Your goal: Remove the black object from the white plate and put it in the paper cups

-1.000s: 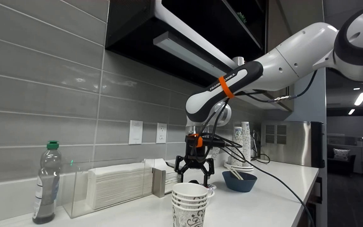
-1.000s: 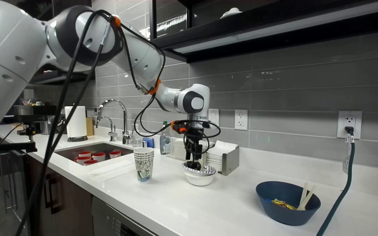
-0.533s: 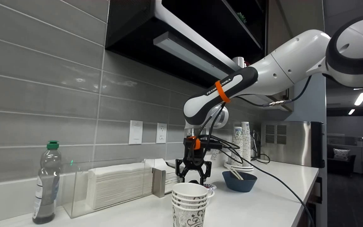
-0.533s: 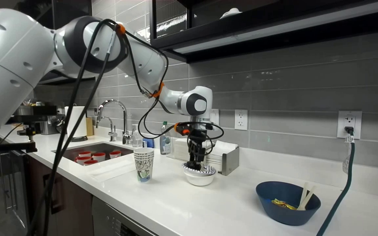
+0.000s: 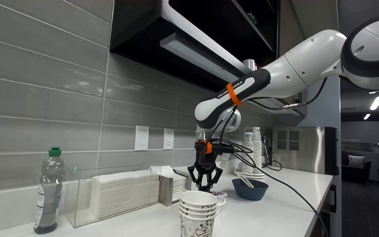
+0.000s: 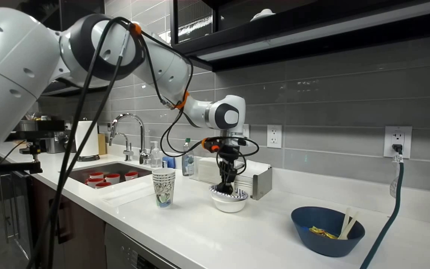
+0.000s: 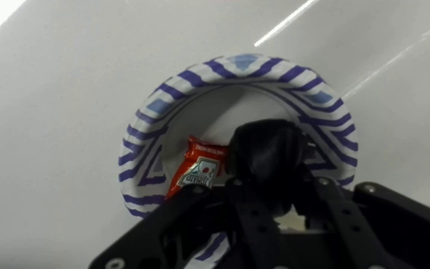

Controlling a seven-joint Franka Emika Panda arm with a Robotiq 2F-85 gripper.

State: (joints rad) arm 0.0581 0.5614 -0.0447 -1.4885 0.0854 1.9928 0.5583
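The white plate (image 7: 220, 112) looks like a round paper bowl with a purple and blue zigzag rim; an exterior view shows it as a white bowl (image 6: 229, 206) on the counter. Inside it, a dark rounded black object (image 7: 267, 144) lies between the fingers of my gripper (image 7: 271, 175), which has drawn shut on it. Its lower part is hidden by the fingers. From outside, the gripper (image 6: 225, 188) reaches down into the bowl. The paper cups, a short nested stack (image 6: 164, 188), stand upright apart from it; they are nearest the camera in an exterior view, as the cups (image 5: 197, 214).
A red ketchup packet (image 7: 203, 164) lies in the bowl beside the black object. Behind stands a napkin holder (image 6: 261, 183). A green-capped bottle (image 5: 49, 194), a dark blue bowl (image 6: 327, 237) with utensils and a sink (image 6: 116, 168) with red mugs are also around.
The arm came lower, then rose slightly and shifted. My gripper's jaws went from wide apart to close together around the black object. The bowl slid slightly to the right in an exterior view.
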